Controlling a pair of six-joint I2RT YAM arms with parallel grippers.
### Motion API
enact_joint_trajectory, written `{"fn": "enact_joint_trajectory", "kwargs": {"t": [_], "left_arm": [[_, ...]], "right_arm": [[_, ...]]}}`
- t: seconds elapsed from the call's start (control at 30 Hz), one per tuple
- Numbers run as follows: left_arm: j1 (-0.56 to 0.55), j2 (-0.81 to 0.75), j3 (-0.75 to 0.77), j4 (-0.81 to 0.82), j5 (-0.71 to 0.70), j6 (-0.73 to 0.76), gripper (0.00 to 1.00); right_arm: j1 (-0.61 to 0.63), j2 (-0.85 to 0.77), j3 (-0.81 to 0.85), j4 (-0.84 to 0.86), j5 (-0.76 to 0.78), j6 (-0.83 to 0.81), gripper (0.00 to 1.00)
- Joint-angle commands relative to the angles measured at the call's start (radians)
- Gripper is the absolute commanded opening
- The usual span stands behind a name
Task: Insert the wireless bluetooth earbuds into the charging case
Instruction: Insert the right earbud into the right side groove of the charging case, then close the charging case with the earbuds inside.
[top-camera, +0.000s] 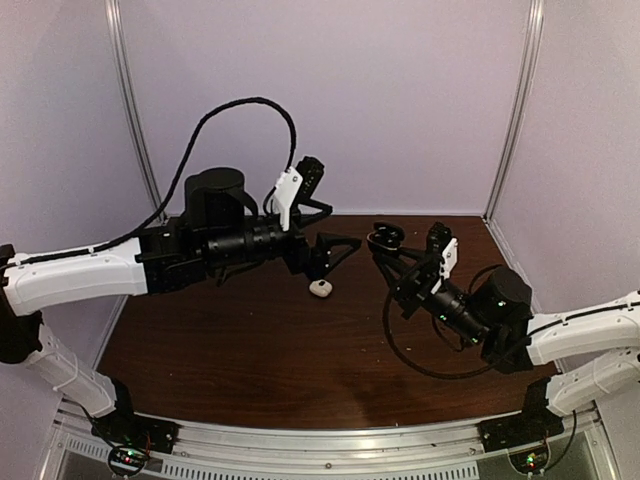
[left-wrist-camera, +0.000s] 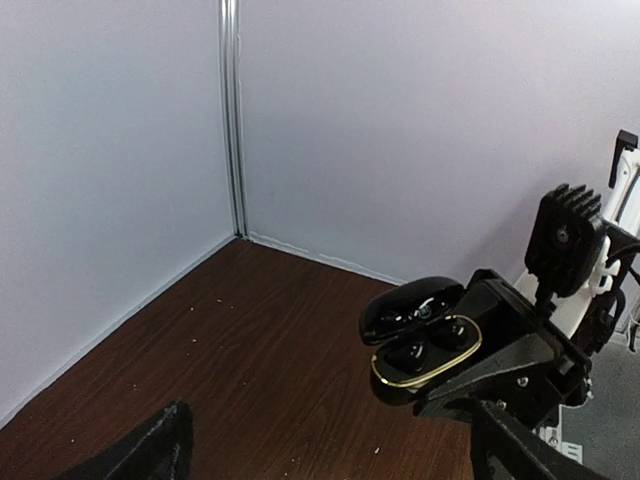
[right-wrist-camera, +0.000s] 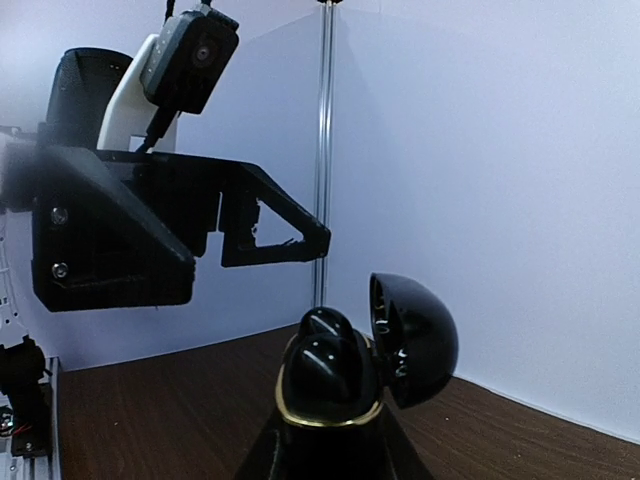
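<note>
Top external view shows a dark brown wooden table (top-camera: 250, 350) closed in by pale lilac walls (top-camera: 400, 100), with a thin metal post (top-camera: 512, 110) in each back corner; a grey metal rail (top-camera: 330, 445) runs along the near edge. In the left wrist view, small pale crumbs (left-wrist-camera: 215, 300) lie scattered on the wood.

A small white oval thing (top-camera: 321, 288) lies alone near the middle of the table; I cannot tell if it is a case or an earbud. The left pincer (top-camera: 340, 258) hangs over the table near this white thing, its fingers spread wide with nothing between them; a black cable (top-camera: 250, 103) loops over its arm.

The right pincer (top-camera: 388, 252) is closed on the lower part of a black case (left-wrist-camera: 425, 350) and holds it up off the table; the lid (right-wrist-camera: 415, 340) stands open, and a gold rim (right-wrist-camera: 330, 420) goes around the opening. Two dark rounded earbuds (right-wrist-camera: 325, 350) sit inside the rim. The two pincers face each other, near but not touching.
</note>
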Motion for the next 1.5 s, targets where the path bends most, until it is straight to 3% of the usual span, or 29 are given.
{"fn": "enact_joint_trajectory", "kwargs": {"t": [0.0, 0.33, 0.6, 0.7, 0.9, 1.2, 1.47], "left_arm": [[0.016, -0.041, -0.026, -0.023, 0.115, 0.066, 0.98], [0.017, -0.054, -0.097, 0.085, 0.324, 0.085, 0.98], [0.015, -0.023, -0.107, 0.159, 0.378, 0.056, 0.98], [0.016, -0.011, -0.104, 0.174, 0.402, 0.05, 0.97], [0.016, 0.022, -0.095, 0.167, 0.497, 0.051, 0.87], [-0.012, 0.058, -0.083, 0.12, 0.516, 0.086, 0.79], [-0.028, 0.071, -0.061, 0.081, 0.512, 0.121, 0.61]], "right_arm": [[-0.037, -0.08, -0.028, -0.094, -0.24, 0.058, 0.0], [-0.13, -0.16, -0.003, -0.266, -0.656, 0.147, 0.0], [-0.145, -0.127, 0.02, -0.298, -0.779, 0.18, 0.0], [-0.146, -0.111, 0.033, -0.302, -0.808, 0.19, 0.0], [-0.149, -0.105, 0.036, -0.296, -0.818, 0.212, 0.0], [-0.16, -0.092, 0.041, -0.278, -0.811, 0.233, 0.0], [-0.176, -0.088, 0.034, -0.252, -0.804, 0.253, 0.0]]}}
